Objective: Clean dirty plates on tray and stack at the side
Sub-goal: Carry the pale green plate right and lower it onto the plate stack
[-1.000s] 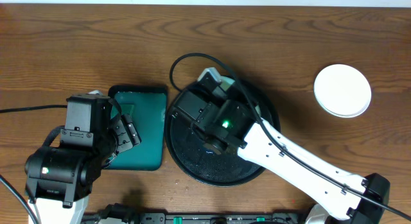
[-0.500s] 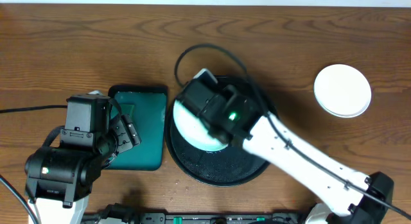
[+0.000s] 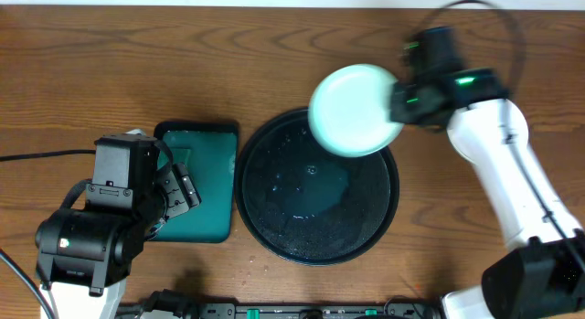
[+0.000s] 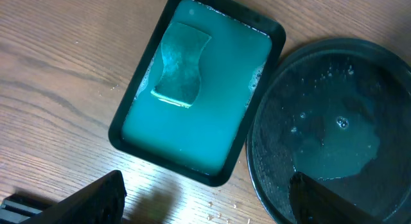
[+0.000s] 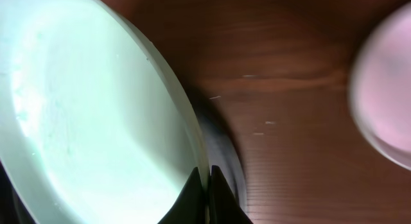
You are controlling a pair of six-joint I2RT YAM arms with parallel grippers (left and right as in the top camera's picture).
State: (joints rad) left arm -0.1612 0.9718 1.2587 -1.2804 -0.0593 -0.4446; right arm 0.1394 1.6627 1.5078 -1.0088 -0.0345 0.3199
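My right gripper (image 3: 398, 104) is shut on the rim of a pale mint-green plate (image 3: 352, 109) and holds it above the far right edge of the large round black tray (image 3: 274, 229). In the right wrist view the plate (image 5: 90, 121) fills the left side, with my fingertips (image 5: 207, 185) pinching its rim. No plate lies on the wet tray (image 4: 379, 63) itself. My left gripper (image 4: 205, 198) is open and empty, hovering over the wood in front of the teal tray.
A dark teal rectangular tray (image 3: 212, 186) with a sponge (image 4: 180, 63) in soapy water sits left of the black tray. At the far right, only a blurred pale round rim (image 5: 382, 95) of something shows in the right wrist view.
My right arm has lifted the mint-green plate off the black tray and swung it up and to the right. The white plate at the far right is now partly hidden under the arm. The left arm has not moved.
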